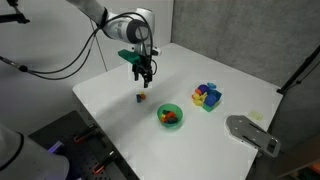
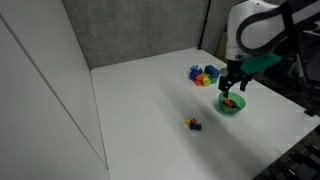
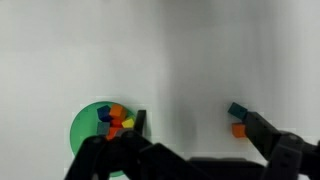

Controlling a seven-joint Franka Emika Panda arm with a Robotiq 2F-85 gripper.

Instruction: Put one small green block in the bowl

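The bright green bowl (image 1: 170, 116) sits on the white table and shows in both exterior views (image 2: 231, 104) and at the lower left of the wrist view (image 3: 84, 130). It holds several small red, orange, yellow and blue blocks. I cannot make out a small green block anywhere; it may be hidden among them. My gripper (image 1: 144, 72) (image 2: 233, 86) hangs open and empty above the table. In the wrist view its fingers (image 3: 197, 128) straddle bare table between the bowl and two tiny cubes.
A tiny dark blue-green cube (image 3: 238, 110) and a tiny orange cube (image 3: 238, 129) lie together on the table (image 1: 140, 97) (image 2: 192, 124). A multicoloured pile of larger blocks (image 1: 207, 96) (image 2: 203, 74) stands beyond the bowl. A grey flat object (image 1: 250, 133) lies near the table edge.
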